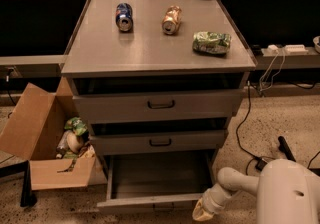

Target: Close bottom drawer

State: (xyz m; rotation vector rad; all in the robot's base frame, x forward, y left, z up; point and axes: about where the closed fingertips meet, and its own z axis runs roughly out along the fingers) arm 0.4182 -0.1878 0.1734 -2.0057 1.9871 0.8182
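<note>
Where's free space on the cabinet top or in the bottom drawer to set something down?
Cabinet top: the front strip below the blue can, gold can and green bag is bare, as is the left edge. The bottom drawer looks bare inside. Crowded: the cardboard box, and the drawer's front right corner, where the gripper sits.
</note>
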